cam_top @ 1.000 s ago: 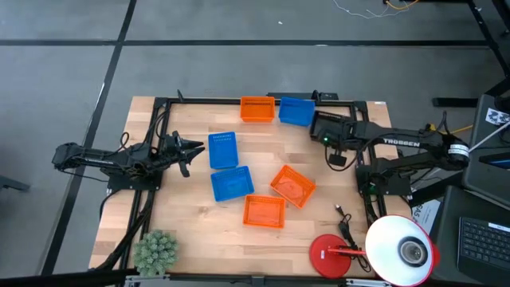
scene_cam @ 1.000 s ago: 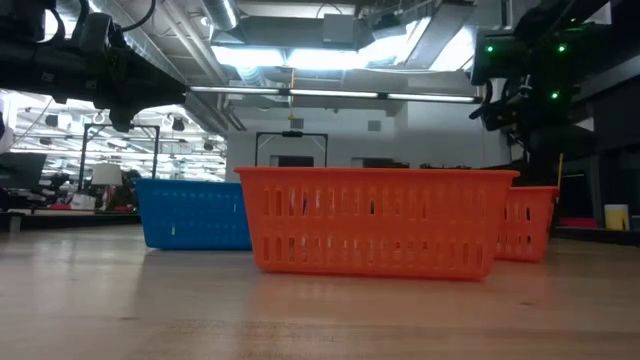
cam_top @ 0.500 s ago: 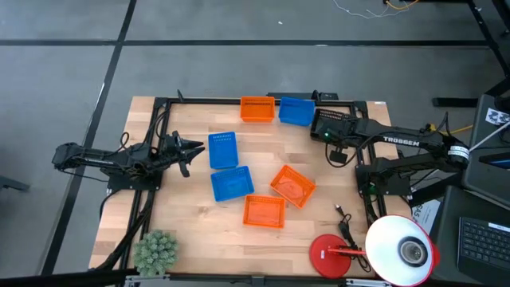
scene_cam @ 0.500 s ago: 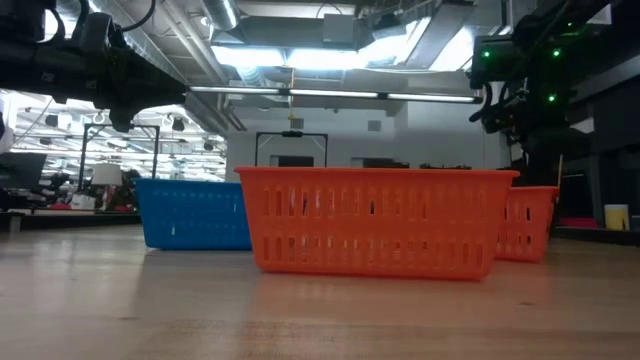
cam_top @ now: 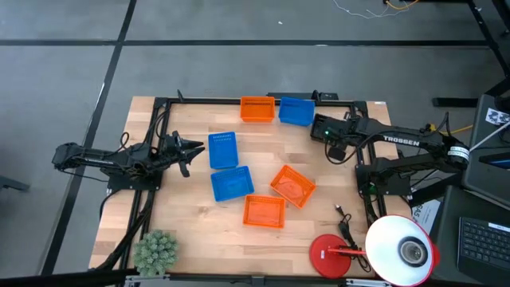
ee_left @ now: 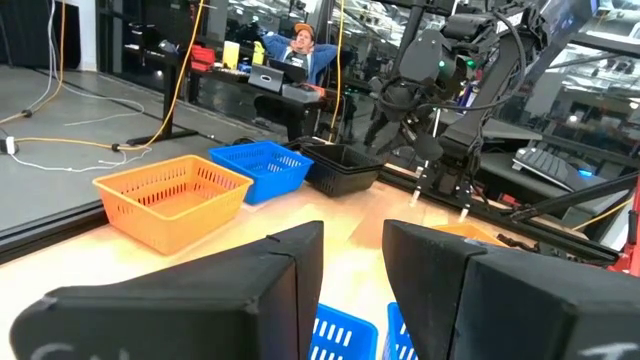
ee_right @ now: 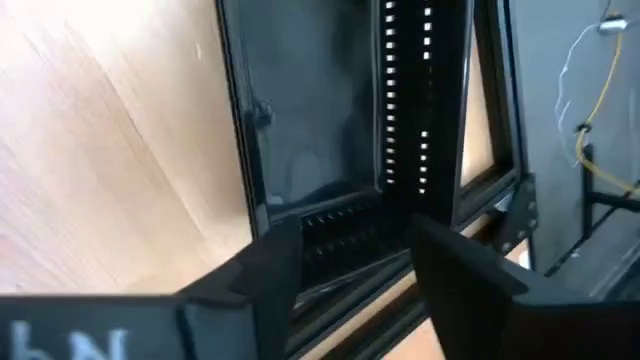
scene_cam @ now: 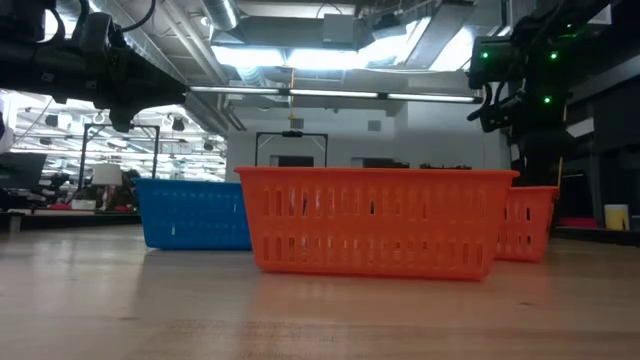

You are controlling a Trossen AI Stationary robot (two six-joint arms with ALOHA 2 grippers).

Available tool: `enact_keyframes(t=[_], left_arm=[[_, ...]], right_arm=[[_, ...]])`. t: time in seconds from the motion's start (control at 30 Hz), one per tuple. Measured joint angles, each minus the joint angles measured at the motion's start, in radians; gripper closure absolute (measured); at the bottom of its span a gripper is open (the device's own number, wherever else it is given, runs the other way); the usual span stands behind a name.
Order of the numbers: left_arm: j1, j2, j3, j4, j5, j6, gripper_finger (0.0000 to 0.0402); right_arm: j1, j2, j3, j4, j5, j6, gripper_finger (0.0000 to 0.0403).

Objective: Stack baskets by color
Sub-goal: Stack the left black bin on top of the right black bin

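The right hand (cam_top: pixel 333 149), fingers apart, hangs over a black basket (ee_left: pixel 340 168); nothing held.

The light wooden desk (cam_top: pixel 191 215) carries seven open baskets in plain sight. At the far edge an orange basket (cam_top: pixel 256 109) and a blue basket (cam_top: pixel 296 112) sit side by side, with a black basket (ee_left: pixel 340 167) just right of them. Nearer the middle, two blue baskets (cam_top: pixel 222 149) (cam_top: pixel 232 184) lie one behind the other. To their right a tilted orange basket (cam_top: pixel 292 185) sits beside a squarer one (cam_top: pixel 264 211). A fuzzy green plant (cam_top: pixel 154 252) stands at the near left corner, a red lamp base (cam_top: pixel 333 257) at the near right.
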Motion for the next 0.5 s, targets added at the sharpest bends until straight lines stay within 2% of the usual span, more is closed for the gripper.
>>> enact_keyframes(t=[0.07,0.23,0.3,0.4,0.5], left_arm=[[0.000,0.000,0.000,0.000,0.000,0.000,0.0303],[0.000,0.000,0.000,0.000,0.000,0.000,0.0303],[0.000,0.000,0.000,0.000,0.000,0.001,0.0303],[0.000,0.000,0.000,0.000,0.000,0.001,0.0303],[0.000,0.000,0.000,0.000,-0.001,0.006,0.0303]], right_arm=[[0.002,0.000,0.000,0.003,-0.063,0.056,0.0201],[0.033,0.001,0.000,0.021,-0.394,0.023,0.0204],[0.040,0.015,0.002,0.024,-0.405,0.023,0.0210],[0.036,0.069,0.002,0.027,-0.342,0.055,0.0222],[0.032,0.149,0.002,0.027,-0.332,0.060,0.0232]])
